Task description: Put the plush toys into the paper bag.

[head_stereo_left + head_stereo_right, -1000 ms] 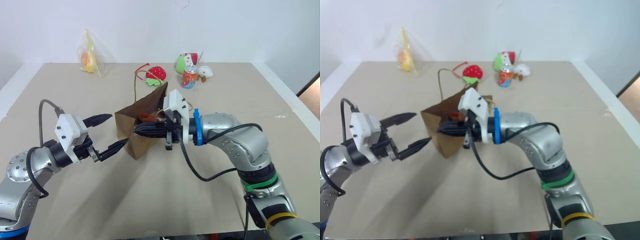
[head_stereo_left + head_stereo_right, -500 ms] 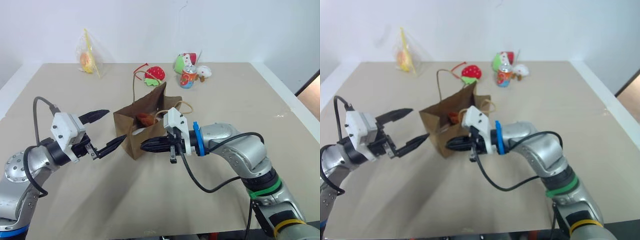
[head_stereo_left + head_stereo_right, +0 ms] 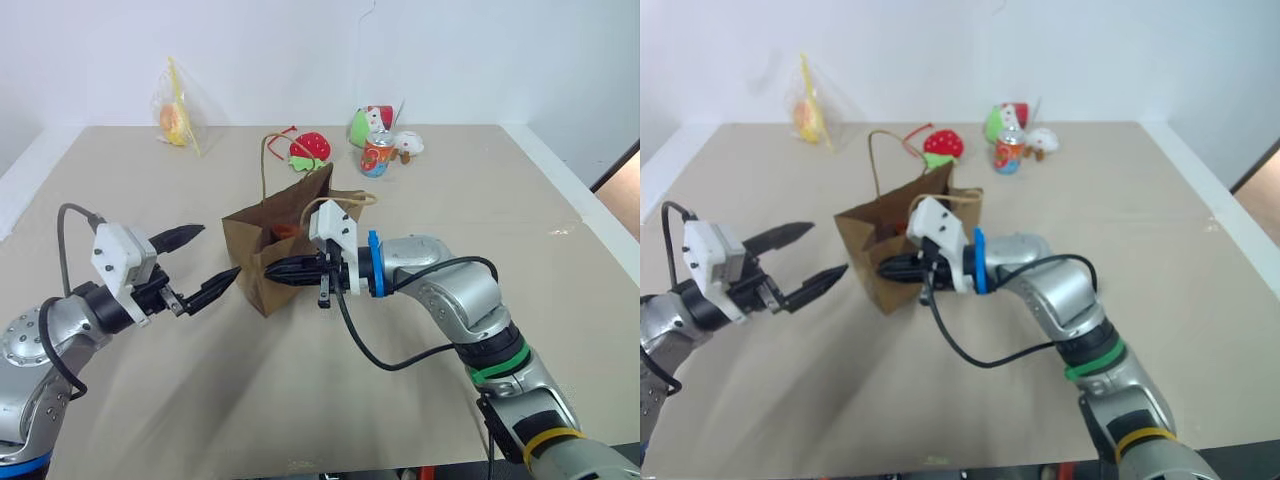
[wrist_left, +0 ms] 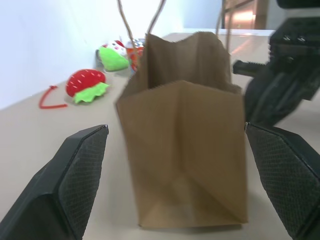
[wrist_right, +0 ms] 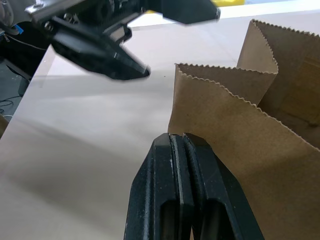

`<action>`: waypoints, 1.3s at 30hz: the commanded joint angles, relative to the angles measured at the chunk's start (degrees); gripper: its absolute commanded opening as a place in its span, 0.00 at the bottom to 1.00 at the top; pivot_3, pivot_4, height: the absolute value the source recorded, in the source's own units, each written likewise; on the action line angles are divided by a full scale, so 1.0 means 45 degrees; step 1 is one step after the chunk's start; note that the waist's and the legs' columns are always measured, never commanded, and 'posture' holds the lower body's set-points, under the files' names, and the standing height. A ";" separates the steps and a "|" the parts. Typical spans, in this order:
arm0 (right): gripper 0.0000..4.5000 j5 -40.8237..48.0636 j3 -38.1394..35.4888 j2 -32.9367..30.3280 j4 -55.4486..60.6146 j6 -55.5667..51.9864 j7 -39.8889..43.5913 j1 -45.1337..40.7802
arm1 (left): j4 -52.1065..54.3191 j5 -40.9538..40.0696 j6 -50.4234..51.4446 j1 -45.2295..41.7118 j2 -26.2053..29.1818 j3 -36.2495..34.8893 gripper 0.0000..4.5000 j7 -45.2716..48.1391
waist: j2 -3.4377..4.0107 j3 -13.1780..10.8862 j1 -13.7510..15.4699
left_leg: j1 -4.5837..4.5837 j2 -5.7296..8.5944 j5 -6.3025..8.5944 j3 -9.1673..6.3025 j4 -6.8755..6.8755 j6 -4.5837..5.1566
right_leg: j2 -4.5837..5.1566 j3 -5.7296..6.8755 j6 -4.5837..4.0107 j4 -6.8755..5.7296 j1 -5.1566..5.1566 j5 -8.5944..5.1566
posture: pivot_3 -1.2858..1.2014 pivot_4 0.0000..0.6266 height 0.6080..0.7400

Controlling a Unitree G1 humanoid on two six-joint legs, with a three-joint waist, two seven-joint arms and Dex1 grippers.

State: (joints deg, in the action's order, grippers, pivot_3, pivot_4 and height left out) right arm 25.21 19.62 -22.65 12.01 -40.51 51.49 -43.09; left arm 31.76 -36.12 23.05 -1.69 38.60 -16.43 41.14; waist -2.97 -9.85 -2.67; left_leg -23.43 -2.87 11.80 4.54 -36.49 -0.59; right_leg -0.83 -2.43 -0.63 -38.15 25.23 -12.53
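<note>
free: table [image 3: 300, 400] bare from 5 to 8 o'clock of bag [image 3: 262, 270] | blocked: right gripper [image 3: 272, 272] pressed shut at bag's near wall | left gripper [image 3: 208, 266] spread wide at 9 o'clock, near | strawberry [image 3: 312, 146] at 12

Right gripper [image 3: 277, 272] lower, beside paper bag [image 3: 262, 250] front

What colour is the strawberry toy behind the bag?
The strawberry plush is red with green leaves, clearest in the left wrist view.
</note>
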 commanded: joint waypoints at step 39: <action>0.07 -0.0999 -0.0084 -0.0095 -0.0021 0.0603 0.0631 -0.0419 | -0.1000 -0.0691 0.0739 -0.1670 0.0339 0.1163 1.00 0.1604 | 0.0000 0.0000 0.0001 | -0.0003 0.0001 0.0001 -0.0002 0.0008 -0.0002 | -0.0001 0.0000 -0.0008 0.0000 0.0004 -0.0007 | 0.52 0.24 1.00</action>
State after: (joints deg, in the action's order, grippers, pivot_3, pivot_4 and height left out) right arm 20.99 19.85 -23.26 10.82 -39.26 53.83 -43.48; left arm 26.71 -42.32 29.29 -9.17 40.96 -11.97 49.22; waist -2.96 -9.85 -2.67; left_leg -23.44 -2.86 11.81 4.53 -36.45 -0.60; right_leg -0.83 -2.43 -0.67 -38.15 25.24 -12.56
